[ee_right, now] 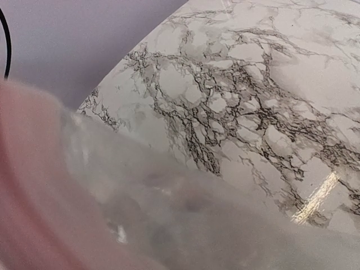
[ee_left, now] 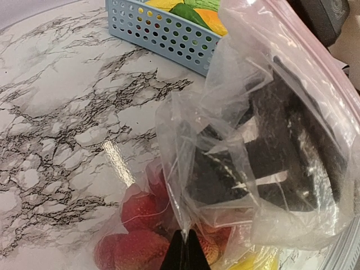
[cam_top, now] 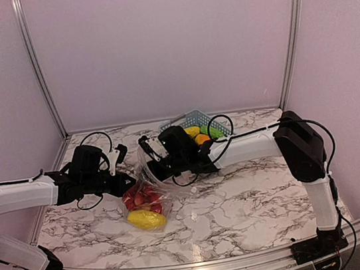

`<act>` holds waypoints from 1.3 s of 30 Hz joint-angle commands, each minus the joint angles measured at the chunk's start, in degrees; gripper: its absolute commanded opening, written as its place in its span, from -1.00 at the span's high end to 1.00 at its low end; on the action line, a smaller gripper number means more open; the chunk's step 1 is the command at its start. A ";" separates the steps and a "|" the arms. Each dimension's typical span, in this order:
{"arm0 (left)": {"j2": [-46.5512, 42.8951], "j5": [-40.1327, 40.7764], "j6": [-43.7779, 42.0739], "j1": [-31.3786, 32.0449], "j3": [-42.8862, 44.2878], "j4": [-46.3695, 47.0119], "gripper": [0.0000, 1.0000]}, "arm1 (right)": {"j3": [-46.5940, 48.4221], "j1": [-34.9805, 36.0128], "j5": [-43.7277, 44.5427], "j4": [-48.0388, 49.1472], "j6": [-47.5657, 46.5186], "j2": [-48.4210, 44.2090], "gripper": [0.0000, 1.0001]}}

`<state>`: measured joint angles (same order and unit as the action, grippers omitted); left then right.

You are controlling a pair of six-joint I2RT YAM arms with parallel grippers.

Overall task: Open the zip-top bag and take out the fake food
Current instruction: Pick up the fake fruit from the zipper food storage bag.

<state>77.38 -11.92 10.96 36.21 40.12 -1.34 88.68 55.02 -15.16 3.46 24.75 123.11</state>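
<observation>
Crinkly clear zip-top bag slumped on the glossy marble table between both arms, holding lumpy red and smooth yellow fake food. Only clear from the left wrist: left gripper pinched tight on thin film, just above the reds. Can't tell the right gripper state, its own cam just blurry plastic and pink strip. Perforated blue basket behind.

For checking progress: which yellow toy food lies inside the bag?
The near yellow piece, beside the red fruits in the zip-top bag; the far yellow piece lies in the blue basket.
</observation>
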 commanded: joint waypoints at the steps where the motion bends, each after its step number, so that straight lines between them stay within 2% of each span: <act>1: -2.30 2.59 1.21 0.27 -1.00 2.66 1.00 | 1.10 0.35 -0.57 1.71 1.37 1.58 0.62; 5: -2.97 7.95 2.60 0.19 -1.38 1.84 1.00 | 0.90 0.43 -1.03 1.98 1.61 1.01 0.91; 8: -3.12 10.61 3.84 -0.07 -1.89 2.14 1.00 | -0.09 0.43 -0.69 2.01 1.31 -0.67 1.00; 15: -2.11 11.57 5.31 -0.17 -1.48 2.80 1.00 | -2.04 0.44 0.71 1.59 0.26 -2.84 1.00; 22: -0.13 13.59 5.16 -0.50 -0.49 1.85 1.00 | -8.02 0.44 4.34 1.80 0.80 -7.37 1.00; 29: 2.58 10.69 5.30 -0.52 -0.53 3.90 1.00 | -10.02 0.50 4.20 2.38 0.93 -8.39 1.00; 30: 2.58 10.35 5.25 -0.52 -0.68 4.34 1.00 | -9.79 0.46 4.05 2.44 1.00 -8.15 1.00; 33: 2.83 9.55 4.70 -0.52 -0.92 4.70 1.00 | -8.68 0.46 4.27 2.18 1.04 -7.45 0.76; 39: 2.65 8.58 4.00 -0.51 -1.56 5.68 1.00 | -5.92 0.48 6.00 0.79 0.71 -6.34 0.47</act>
<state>79.59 -2.20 15.86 36.05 38.63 2.42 79.20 55.11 -10.83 5.17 25.54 116.03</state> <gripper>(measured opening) 0.011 0.227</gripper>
